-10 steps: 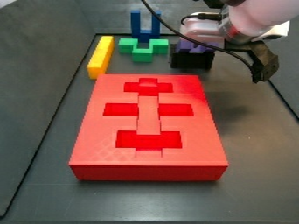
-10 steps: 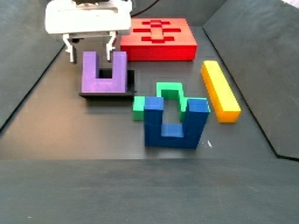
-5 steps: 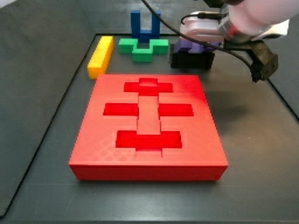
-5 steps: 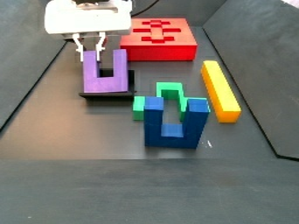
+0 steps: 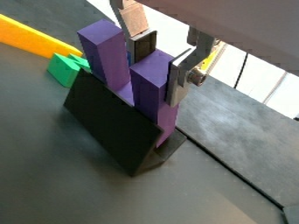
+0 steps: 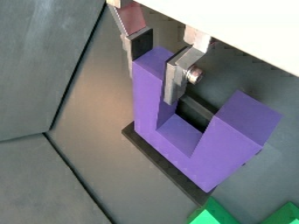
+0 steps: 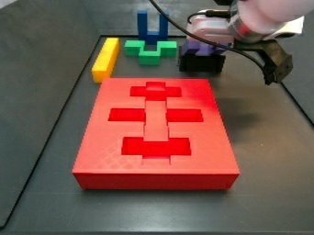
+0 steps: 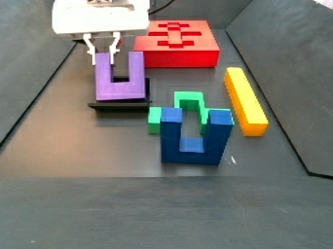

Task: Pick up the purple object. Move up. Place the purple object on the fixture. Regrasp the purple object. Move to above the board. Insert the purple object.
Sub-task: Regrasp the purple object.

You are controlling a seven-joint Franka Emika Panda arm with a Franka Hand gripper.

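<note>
We see the tool point(image 6: 160, 54) closed around one prong of the purple object point(image 6: 193, 122), its silver fingers point(image 6: 177, 77) pressed against that prong's two faces. The purple object stands prongs-up directly under the tool, seated on the fixture point(image 5: 114, 130). Beyond the tool in a side view lies the board point(image 8: 182, 45).

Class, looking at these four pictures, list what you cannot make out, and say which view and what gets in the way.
- The fixture: side view, mostly hidden under the purple object.
- The gripper: wrist view, pad contact with the prong unclear.
- The board: side view, one edge partly hidden by the gripper.
</note>
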